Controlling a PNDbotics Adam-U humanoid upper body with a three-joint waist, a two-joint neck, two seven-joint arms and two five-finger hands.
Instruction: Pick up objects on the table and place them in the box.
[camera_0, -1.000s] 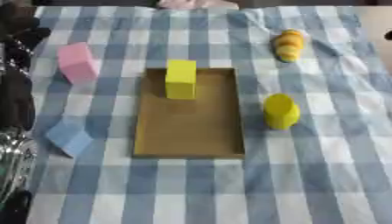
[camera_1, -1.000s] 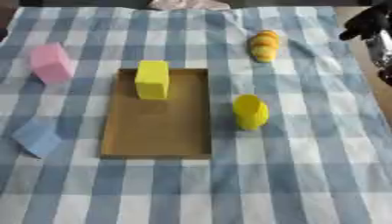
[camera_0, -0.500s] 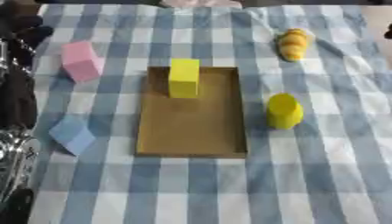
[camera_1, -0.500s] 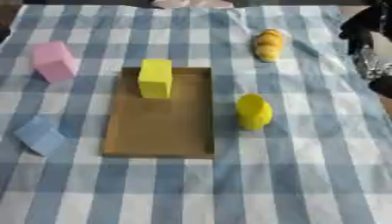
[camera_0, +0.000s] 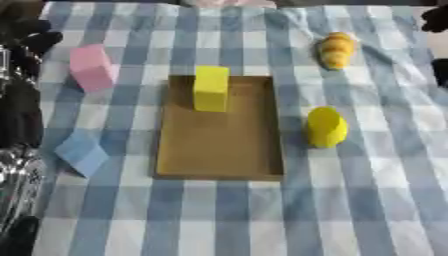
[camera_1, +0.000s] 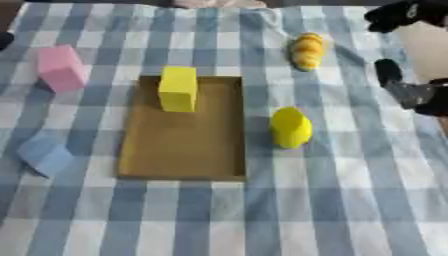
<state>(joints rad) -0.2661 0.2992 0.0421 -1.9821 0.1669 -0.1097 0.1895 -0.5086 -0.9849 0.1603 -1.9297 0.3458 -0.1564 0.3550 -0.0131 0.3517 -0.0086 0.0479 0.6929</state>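
Note:
A flat brown box (camera_0: 219, 150) lies at the table's middle. A yellow block (camera_0: 211, 88) stands upright in its far end. Just right of the box stands a yellow cylinder (camera_1: 290, 127). A yellow-orange ridged object (camera_1: 306, 50) lies at the far right. At the far left is a pink block (camera_0: 92, 67), and a light blue block (camera_0: 81, 152) lies near the left edge. My right hand (camera_1: 404, 90) hangs open at the right edge, beyond the cylinder and holding nothing. My left hand (camera_0: 24, 37) shows dark at the upper left edge, next to the pink block.
A blue and white checked cloth (camera_0: 350, 210) covers the table. My left arm's black and silver parts (camera_0: 13, 170) run down the left edge. Something pale lies at the far edge (camera_1: 214, 3).
My right hand has come a little further in from the right edge. The objects have not moved; the view has shifted slightly.

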